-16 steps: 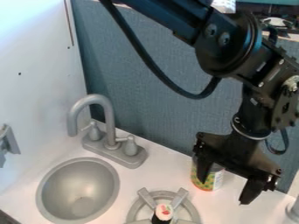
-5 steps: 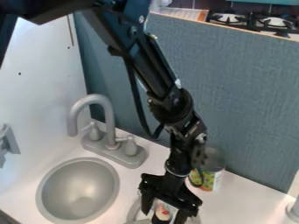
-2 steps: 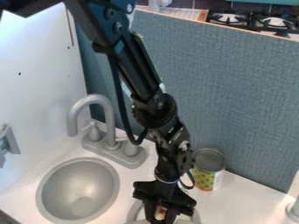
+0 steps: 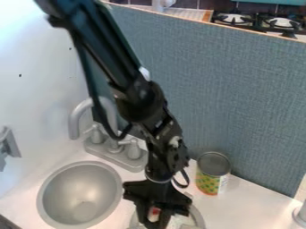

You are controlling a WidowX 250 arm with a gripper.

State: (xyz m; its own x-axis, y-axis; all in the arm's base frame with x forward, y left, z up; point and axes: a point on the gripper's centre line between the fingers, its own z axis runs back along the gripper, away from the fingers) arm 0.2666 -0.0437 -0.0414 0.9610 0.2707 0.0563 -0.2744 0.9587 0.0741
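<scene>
At the lower middle, the black gripper hangs over the grey stove burner, its fingers shut on a small sushi-like piece. A white and red top shows between the fingers; the piece's lower part is hidden. Part of the burner lies behind the gripper, with its right rim in sight.
A tin can with a green and yellow label stands right of the gripper by the blue-grey wall. To the left are the grey sink and the faucet, partly behind the arm. A grey knob sits at the right edge.
From the right, the gripper came down over the burner and closed around the sushi-like piece. Since the last earlier frame, both have shifted slightly left.
</scene>
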